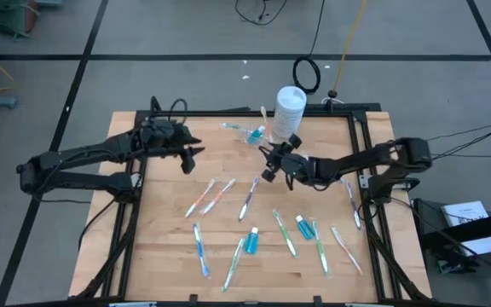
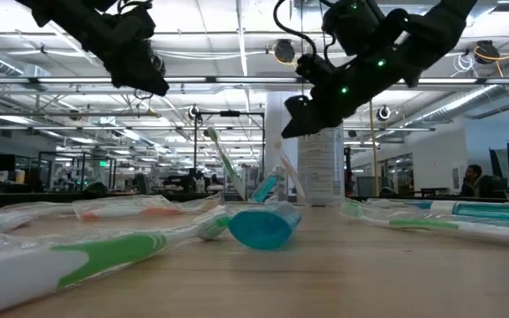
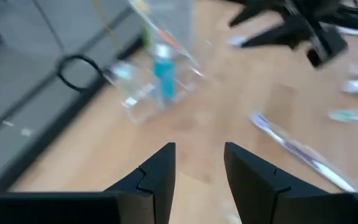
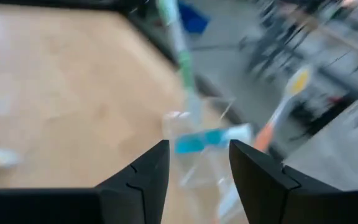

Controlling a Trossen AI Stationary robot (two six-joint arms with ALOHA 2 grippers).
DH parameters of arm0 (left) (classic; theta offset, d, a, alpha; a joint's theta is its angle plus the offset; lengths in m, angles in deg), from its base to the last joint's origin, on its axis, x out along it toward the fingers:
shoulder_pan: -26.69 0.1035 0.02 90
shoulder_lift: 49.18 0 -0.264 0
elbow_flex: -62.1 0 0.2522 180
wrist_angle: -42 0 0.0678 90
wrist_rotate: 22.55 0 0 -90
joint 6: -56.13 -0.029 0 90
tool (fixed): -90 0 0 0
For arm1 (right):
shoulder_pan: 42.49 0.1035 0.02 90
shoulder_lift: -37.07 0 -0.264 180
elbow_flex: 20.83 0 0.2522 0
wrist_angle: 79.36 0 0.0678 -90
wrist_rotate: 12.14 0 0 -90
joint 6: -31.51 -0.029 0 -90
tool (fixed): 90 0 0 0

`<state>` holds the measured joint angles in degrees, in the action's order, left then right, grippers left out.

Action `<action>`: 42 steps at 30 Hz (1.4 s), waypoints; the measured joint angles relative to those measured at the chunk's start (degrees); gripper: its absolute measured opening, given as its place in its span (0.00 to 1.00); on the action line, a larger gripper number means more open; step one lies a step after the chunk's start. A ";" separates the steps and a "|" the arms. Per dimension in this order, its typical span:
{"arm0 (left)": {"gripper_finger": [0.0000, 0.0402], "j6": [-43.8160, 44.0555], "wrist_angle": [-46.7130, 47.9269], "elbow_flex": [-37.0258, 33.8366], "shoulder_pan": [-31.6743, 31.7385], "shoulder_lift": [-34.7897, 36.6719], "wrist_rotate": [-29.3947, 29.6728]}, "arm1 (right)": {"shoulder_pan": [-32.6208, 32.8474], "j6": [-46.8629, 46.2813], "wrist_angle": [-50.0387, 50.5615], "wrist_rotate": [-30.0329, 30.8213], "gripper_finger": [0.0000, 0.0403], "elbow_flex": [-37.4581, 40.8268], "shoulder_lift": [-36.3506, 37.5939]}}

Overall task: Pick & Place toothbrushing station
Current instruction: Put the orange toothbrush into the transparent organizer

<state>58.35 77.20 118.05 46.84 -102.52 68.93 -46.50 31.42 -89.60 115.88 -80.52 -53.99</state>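
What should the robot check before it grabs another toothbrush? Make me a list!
1. Right gripper empty, fingers apart: ok.
2. Left gripper empty, fingers apart, raised over the table's left side: ok.
3. Clear plastic cup upright beside the white canister: ok.
4. Cup already holds toothbrushes and a blue tube: ok.
5. Room left in the cup for more: cannot tell.
6. Nearest loose toothbrush lies flat on the wooden table, apart from the others: ok.

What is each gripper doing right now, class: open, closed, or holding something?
Left gripper: open, holding nothing, above the table.
Right gripper: open, empty, beside the clear cup.
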 joint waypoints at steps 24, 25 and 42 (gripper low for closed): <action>0.36 33.70 10.98 0.00 -17.18 -23.22 4.45 | 0.00 -3.55 16.40 -8.28 0.40 -0.04 4.54; 0.36 34.69 10.93 0.00 -17.52 -24.30 4.43 | 0.00 -3.55 16.73 -8.28 0.40 -0.04 4.54; 0.36 34.96 4.29 0.00 -20.98 -33.71 4.01 | 0.00 -3.73 17.97 -8.28 0.40 -0.04 4.54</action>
<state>93.31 81.49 118.05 25.87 -136.23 72.95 -46.50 27.69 -71.63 107.60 -80.56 -49.45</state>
